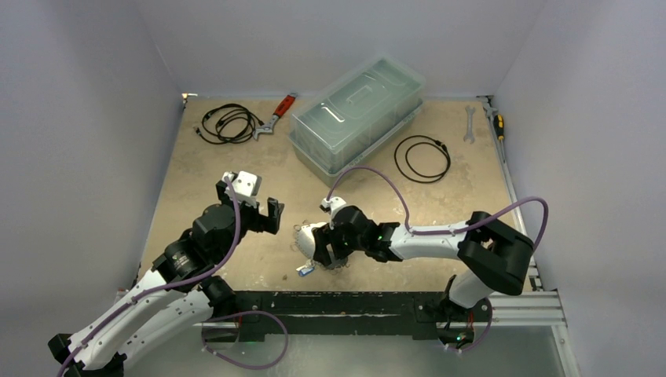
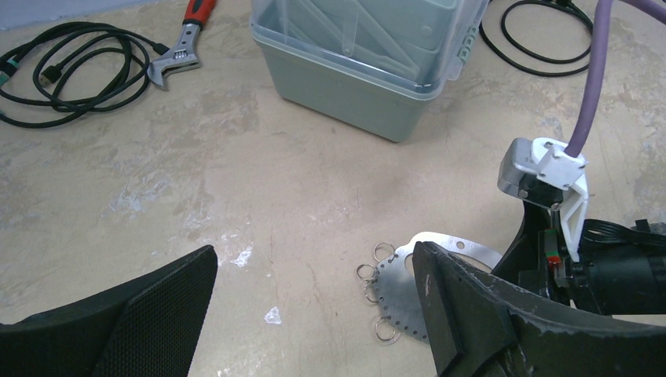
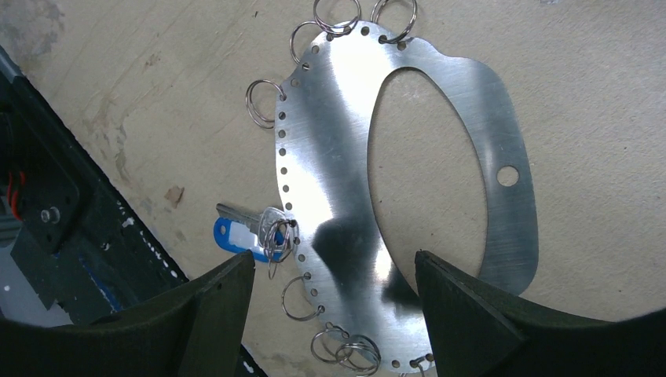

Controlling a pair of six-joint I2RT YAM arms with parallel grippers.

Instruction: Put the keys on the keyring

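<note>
Beige mottled tabletop (image 1: pixel 200 169), pale grey walls (image 1: pixel 78 94)

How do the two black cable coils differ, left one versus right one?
The left cable is a loose tangle of several loops; the right cable is a neat round ring. The left cable lies beside the red-handled wrench; the right cable lies near the clear box. Both are black.

The keyring (image 3: pixel 338 196) lay flat on the table (image 1: pixel 220 165) close to its near edge, about midway across, with a tagged key (image 3: pixel 251 224) touching its near rim. Behind it stood a lidded box (image 1: pixel 357 114). A cable coil (image 1: pixel 228 122) and a wrench (image 1: pixel 276 114) lay left of the box, a second coil (image 1: pixel 396 159) to its right.
</note>
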